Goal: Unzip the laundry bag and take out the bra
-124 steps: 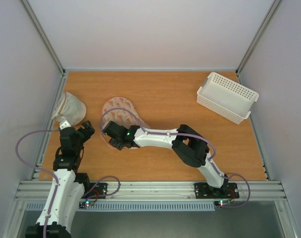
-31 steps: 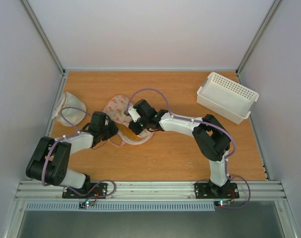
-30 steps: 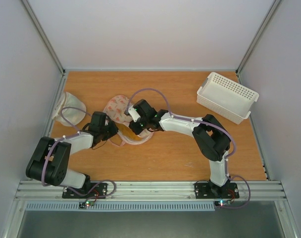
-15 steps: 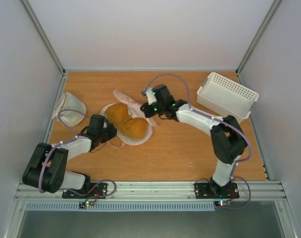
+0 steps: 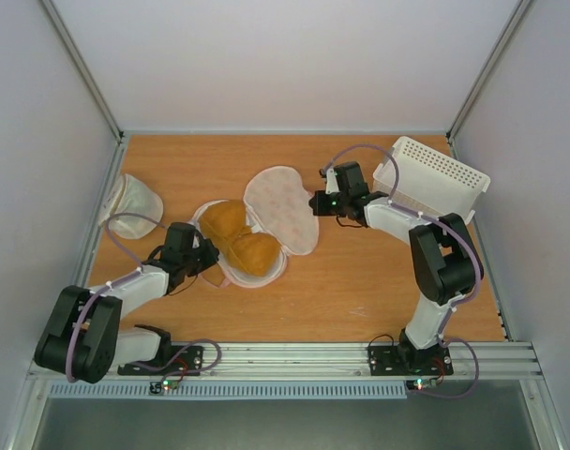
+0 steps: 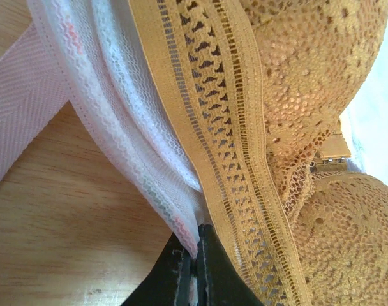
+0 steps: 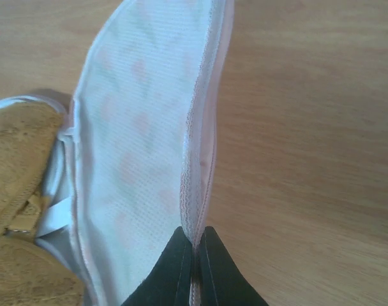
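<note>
Top external view: the laundry bag (image 5: 283, 208) is seen unzipped and spread open on the table (image 5: 379, 272). Its upper flap is laid out to the right, and the bra (image 5: 240, 240) is exposed, cups up, in the lower half. The flap's zipper edge is pinched by the right gripper (image 7: 194, 252). The lower half's rim is clamped by the left gripper (image 6: 193, 264), jaws together on the fabric. In the left wrist view the bra's lace band runs just beside that pinch and is possibly caught in it. The unzipping is judged done; removal is not yet made. Next, the flap would need to be released, a cup or band taken, and the bra lifted clear while the bag is pinned.
</note>
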Robot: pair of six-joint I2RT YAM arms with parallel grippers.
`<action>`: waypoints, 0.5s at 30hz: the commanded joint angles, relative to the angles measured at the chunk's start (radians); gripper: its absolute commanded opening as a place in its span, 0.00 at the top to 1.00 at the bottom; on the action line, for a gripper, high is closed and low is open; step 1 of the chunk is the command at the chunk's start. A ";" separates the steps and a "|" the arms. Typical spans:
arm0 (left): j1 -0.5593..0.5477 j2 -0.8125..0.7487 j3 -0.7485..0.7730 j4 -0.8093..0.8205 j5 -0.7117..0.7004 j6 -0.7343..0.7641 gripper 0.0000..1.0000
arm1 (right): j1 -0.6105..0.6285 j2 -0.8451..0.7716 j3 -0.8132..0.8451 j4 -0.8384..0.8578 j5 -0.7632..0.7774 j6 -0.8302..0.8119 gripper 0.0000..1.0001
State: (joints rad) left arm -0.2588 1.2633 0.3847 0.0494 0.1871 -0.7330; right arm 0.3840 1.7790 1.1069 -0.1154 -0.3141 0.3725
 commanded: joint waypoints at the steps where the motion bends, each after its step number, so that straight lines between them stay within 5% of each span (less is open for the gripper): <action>1: -0.002 -0.019 -0.013 0.013 0.005 -0.006 0.99 | -0.008 0.027 -0.040 0.062 0.025 0.030 0.99; 15: -0.003 -0.028 -0.024 0.009 -0.021 0.002 0.99 | -0.011 0.051 -0.062 0.020 0.205 0.022 0.82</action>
State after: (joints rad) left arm -0.2592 1.2533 0.3759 0.0425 0.1856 -0.7326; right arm 0.3767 1.8347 1.0607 -0.1020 -0.1730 0.3904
